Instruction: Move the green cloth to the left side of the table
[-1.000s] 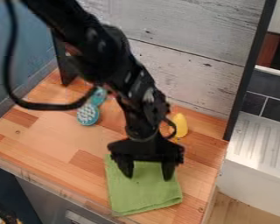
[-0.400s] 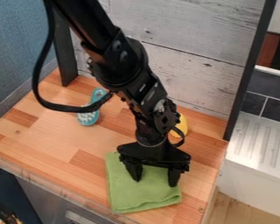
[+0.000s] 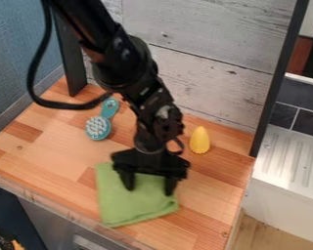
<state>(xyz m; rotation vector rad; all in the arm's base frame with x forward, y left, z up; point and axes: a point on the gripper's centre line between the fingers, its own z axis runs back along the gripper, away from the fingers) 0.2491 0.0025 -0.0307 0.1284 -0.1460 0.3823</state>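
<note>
The black gripper [image 3: 148,189] stands over the upper part of the green cloth [image 3: 129,205], its two fingers apart and their tips down against the fabric. Folded roughly square, the cloth lies flat near the front edge of the wooden table [image 3: 61,156], a little right of the table's middle. The gripper's body hides part of the cloth's back edge.
A teal brush [image 3: 98,127] lies at the back left of the table. The yellow toy [image 3: 199,140] sits at the back right, near the plank wall [image 3: 205,78]. A dark post [image 3: 277,83] stands at the right corner, beside a white ribbed surface [image 3: 293,161].
The gripper first went slightly right and down over the cloth, then moved left. The cloth has slid left along with it, and the yellow toy is now uncovered.
</note>
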